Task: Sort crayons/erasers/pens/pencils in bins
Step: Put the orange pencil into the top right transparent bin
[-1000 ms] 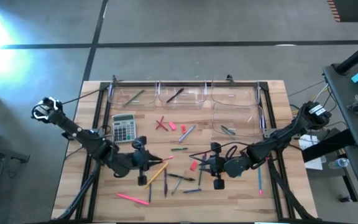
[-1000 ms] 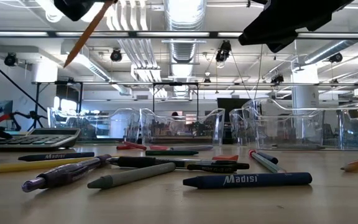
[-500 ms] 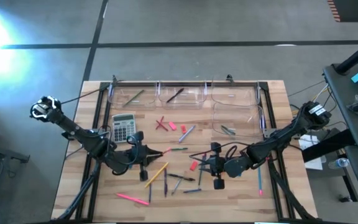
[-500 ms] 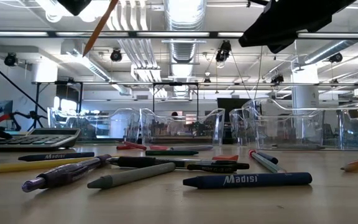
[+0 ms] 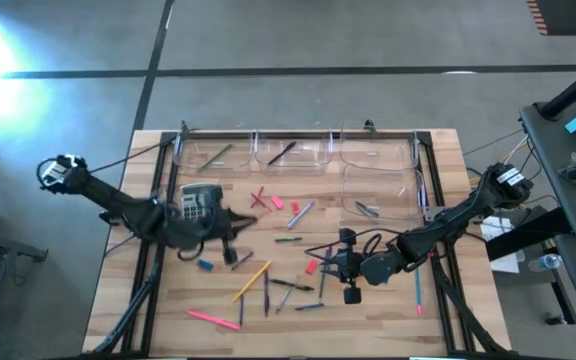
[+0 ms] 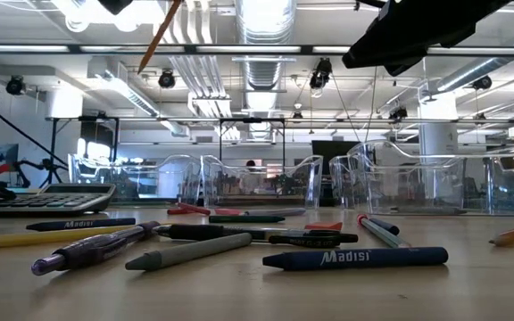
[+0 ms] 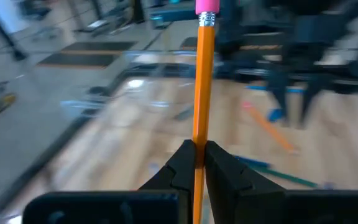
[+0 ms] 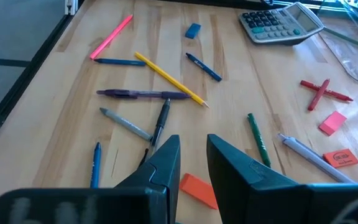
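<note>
Left fingers [image 7: 196, 163]: clenched on an orange pencil [image 7: 201, 87] with a pink eraser tip, the shaft rising straight out between them; held aloft above the tabletop [image 5: 368, 320], to the right of the grey calculator [image 5: 196, 200]. Right fingers [image 8: 194, 163]: narrowly parted, grasping nothing, hovering low over the tabletop; directly ahead of and below them, an orange eraser block [image 8: 197, 188]. A little farther out from these fingers: a grey crayon [image 8: 125, 123], a black pen [image 8: 160, 124], a purple pen [image 8: 143, 94], a yellow pencil [image 8: 168, 78], a green stick [image 8: 257, 138], a blue crayon [image 8: 204, 66]. To one side of them: a light grey pen [image 8: 306, 152], a red eraser with unreadable print [image 8: 340, 157], a pink eraser [image 8: 333, 122], two crossed red sticks [image 8: 322, 92]. Farthest from them: a pink pencil [image 8: 111, 37], a blue eraser [image 8: 192, 30]. Writing legible in the low view: "Madisi" on a blue crayon [image 6: 355, 258]; "Madisi" on a darker crayon [image 6: 80, 224]. At the tabletop's far edge, well beyond both sets of fingers: clear bins [image 5: 293, 160], holding a few sticks in all.
</note>
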Robot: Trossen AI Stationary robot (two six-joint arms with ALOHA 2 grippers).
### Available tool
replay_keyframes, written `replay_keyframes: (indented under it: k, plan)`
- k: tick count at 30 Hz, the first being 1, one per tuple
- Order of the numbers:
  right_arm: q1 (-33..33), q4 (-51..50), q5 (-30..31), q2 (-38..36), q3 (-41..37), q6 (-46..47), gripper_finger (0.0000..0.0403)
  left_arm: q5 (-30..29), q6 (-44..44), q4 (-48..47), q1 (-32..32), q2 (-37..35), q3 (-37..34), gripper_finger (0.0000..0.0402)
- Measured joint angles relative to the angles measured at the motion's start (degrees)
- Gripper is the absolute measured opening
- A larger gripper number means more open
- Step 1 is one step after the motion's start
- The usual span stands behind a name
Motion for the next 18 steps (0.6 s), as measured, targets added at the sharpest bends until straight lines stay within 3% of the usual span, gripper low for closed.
replay_keyframes:
  k: [4, 10, 16, 18]
  plan:
    - [-0.12, 0.0, 1.06, 0.0, 0.0, -0.51, 0.0073, 2.54, 0.06, -11.3, 9.39, -3.67, 3.92, 0.0008]
    - [-0.12, -0.01, 1.47, 0.0, 0.0, -1.12, 0.0073, 9.91, 3.09, -26.41, 29.72, -4.81, 9.22, 0.0008]
    - [-0.11, -0.02, 1.53, 0.0, -0.02, -1.16, 0.0073, 20.33, 10.49, -29.43, 49.96, -0.91, 9.67, 0.0008]
    - [-0.13, 0.0, 2.14, 0.0, -0.02, -1.16, 0.0073, 21.26, 14.13, -29.59, 54.73, 1.4, 9.65, 0.0008]
